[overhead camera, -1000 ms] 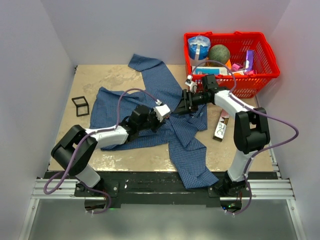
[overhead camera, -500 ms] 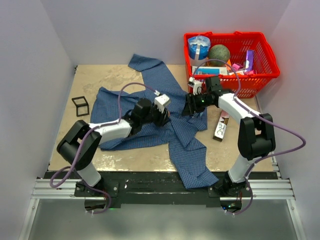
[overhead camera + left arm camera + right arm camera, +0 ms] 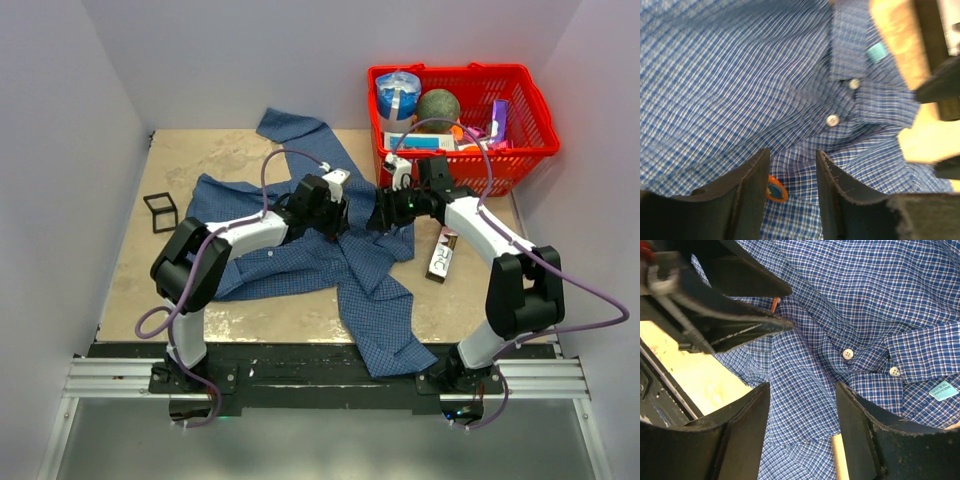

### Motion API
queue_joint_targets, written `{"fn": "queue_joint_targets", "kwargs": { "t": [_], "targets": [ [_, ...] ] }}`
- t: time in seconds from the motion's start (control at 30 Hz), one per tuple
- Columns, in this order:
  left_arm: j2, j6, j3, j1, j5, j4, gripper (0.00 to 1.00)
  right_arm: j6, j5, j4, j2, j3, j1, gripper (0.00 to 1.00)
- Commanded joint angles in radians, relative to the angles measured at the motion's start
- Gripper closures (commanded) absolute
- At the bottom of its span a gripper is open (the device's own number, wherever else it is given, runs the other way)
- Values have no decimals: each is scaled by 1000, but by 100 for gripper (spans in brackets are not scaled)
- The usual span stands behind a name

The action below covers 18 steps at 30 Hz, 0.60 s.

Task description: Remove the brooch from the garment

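The garment [image 3: 300, 265] lies spread on the table [image 3: 200, 160], one tail reaching the near edge. Over its middle the left gripper [image 3: 792, 155] hovers with its jaws spread. The brooch [image 3: 775, 191] is pinned to the cloth between the fingers, close against one. The right gripper [image 3: 802, 387], likewise spread, faces it above two white buttons [image 3: 848, 354]. A red basket [image 3: 450, 69] stands farther back.

Sm. orange brooch [image 3: 775, 190] w/ blue centre, pinned on rumpled blue-checked shirt [image 3: 290, 268], spread out.
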Motion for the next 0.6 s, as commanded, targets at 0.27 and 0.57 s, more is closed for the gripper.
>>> {"fn": "queue_joint_targets", "kwargs": {
  "t": [0.27, 0.57],
  "targets": [
    [-65, -29, 7, -1, -123, -142, 72, 33, -4, 69, -26, -28, 0, 41],
    [-102, -21, -41, 7, -115, -148, 75, -26, 13, 69, 28, 10, 49, 41]
  ]
}}
